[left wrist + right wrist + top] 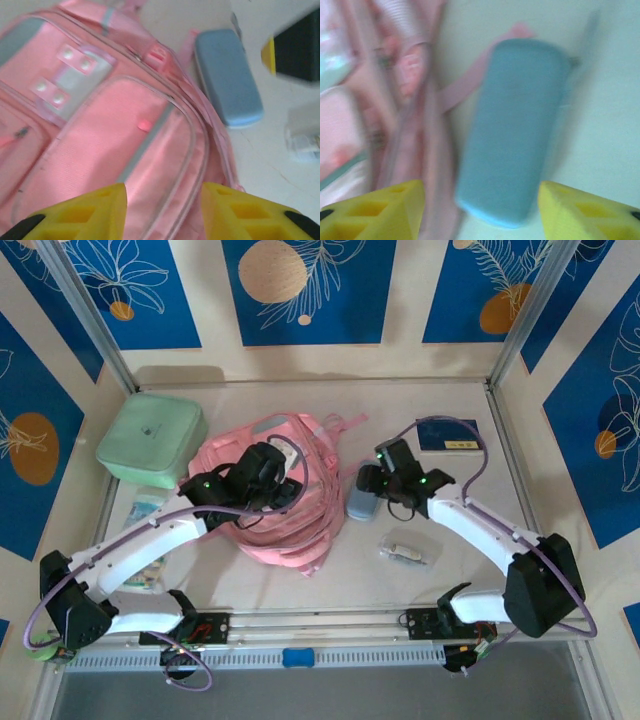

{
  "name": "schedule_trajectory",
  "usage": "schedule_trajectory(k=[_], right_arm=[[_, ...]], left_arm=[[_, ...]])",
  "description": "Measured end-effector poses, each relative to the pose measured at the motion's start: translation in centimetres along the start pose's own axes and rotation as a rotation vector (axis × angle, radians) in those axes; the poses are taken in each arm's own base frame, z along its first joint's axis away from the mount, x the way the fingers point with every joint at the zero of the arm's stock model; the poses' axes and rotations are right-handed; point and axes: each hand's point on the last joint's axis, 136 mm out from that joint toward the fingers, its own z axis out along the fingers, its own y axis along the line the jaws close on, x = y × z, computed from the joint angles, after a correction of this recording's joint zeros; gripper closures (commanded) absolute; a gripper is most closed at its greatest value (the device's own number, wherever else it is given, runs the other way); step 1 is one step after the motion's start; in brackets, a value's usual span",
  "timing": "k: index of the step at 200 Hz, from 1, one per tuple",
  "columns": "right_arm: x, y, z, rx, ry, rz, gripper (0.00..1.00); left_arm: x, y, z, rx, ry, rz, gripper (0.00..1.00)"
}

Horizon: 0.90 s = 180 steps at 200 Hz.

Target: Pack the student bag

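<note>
The packing looks like it has hardly begun. The student bag lies flat in the middle of the worktop, front side up, and the pockets seen from the left wrist look zipped shut. Nothing seems to be inside it yet, though I cannot see into it.

At least 4 things lie outside the bag:
- the blue pencil case, just beside the bag's right edge and touching one of its pink straps
- the mint-green box, at the far left
- a small clear packet, near the pencil case
- a flat dark blue book, at the far right

So almost all the work is left: open the bag, then put each thing in.

The left arm bends in from the left, and the left claw hangs over the front of the bag. Its 2 yellow fingers are spread apart and empty. The right arm curves in from the right, and the right claw points down at the pencil case. Its fingers stand wide on each side of the case's near end – released, not squeezing it. My guess is that the pencil case goes first.
</note>
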Motion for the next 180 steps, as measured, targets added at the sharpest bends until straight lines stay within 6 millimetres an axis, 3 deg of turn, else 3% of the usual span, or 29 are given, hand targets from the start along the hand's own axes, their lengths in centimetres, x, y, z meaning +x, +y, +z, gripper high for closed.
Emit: schedule_trajectory(k=[21, 57, 94, 134, 180], right_arm=[[-2.8, -3.0, 0.6, 0.095, 0.006, 0.032, 0.29], [-7.2, -5.4, 3.1, 0.183, 0.023, 0.001, 0.25], [-11.1, -8.1, 6.2, 0.26, 0.069, -0.035, 0.25], [-13.0, -11.0, 9.4, 0.33, 0.141, -0.065, 0.25], [-14.6, -13.0, 12.2, 0.366, 0.201, -0.053, 0.25]], left_arm=[[1.0, -0.6, -0.1, 0.05, 0.002, -0.031, 0.45], [1.6, -0.8, 0.1, 0.083, -0.04, -0.086, 0.36], [1.6, -0.6, 1.7, 0.075, -0.084, -0.174, 0.2], [1.1, 0.2, 3.9, 0.032, -0.105, -0.246, 0.0], [1.3, 1.4, 6.5, -0.016, -0.083, -0.283, 0.01]])
